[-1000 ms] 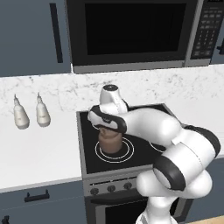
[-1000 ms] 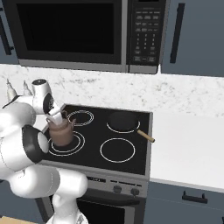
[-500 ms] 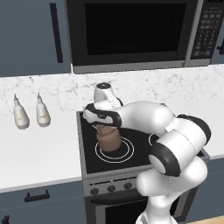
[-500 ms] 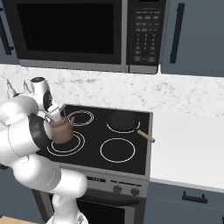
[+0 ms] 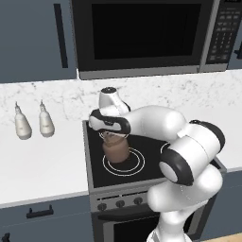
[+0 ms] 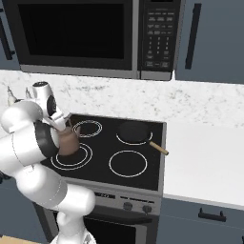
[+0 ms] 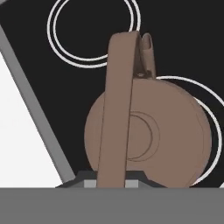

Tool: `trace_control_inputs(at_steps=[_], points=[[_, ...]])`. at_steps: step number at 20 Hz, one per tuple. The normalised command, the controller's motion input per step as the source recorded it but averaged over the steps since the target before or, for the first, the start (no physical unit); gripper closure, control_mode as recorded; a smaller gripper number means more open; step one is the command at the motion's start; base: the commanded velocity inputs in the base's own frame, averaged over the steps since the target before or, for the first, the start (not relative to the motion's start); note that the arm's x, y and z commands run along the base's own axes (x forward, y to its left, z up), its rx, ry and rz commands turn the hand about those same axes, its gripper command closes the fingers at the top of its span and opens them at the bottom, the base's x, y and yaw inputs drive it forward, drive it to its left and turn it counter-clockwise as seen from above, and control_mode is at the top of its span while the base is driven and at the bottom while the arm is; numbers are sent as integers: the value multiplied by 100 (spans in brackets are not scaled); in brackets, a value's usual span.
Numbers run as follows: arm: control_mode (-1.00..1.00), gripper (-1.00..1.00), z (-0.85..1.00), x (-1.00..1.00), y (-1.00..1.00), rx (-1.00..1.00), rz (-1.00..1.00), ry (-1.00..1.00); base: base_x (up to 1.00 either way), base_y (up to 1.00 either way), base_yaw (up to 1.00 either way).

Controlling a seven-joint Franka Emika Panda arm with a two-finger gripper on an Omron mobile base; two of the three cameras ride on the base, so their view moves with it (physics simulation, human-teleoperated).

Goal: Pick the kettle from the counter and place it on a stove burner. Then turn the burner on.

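Holding the kettle (image 5: 116,150) by its thin arched handle (image 7: 116,109), the jaws of the gripper (image 5: 108,135) are nearly shut on that strip; hand view shows the handle running straight up from between the tips.

Kettle sits over the stove burner (image 5: 135,163), the biggest double-ring circle at the cooktop's front left. Cannot tell from these views if its base is touching the glass or just above it. In the hand view it looks off-centre, ring showing on one side only.

Handling, my guess: small squat rigid body, probably light, coppery matte so not very slippery. Handle is the only sensible hold, thin and arched, so the kettle could swing or tilt under a narrow pinch. Grip at the top of the arch keeps it hanging level. Spout (image 7: 147,54) is short and points toward the smaller ringed circle (image 6: 88,128).

Containers: kettle lid is on, contents hidden. Flat black pan (image 6: 133,131) with wooden handle sits on the rear right circle, looks empty. Two white bottles (image 5: 32,123) stand on the bench (image 5: 42,163) left of the cooktop, well apart from the kettle; contents not visible.

Knobs (image 5: 120,203) on the front panel are untouched, burner step not done.
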Motion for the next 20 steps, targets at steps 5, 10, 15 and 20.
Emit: trace_control_inputs(at_steps=[5,10,15,20], points=[[-100,100,-12,-17,-39,0,0,-1,0,0,0],[-100,100,-6,0,-10,0,0,0,0,0,0],[-100,100,-13,-17,-16,1,1,-4,0,0,0],[-100,100,-19,-33,-26,0,0,-1,0,0,0]])
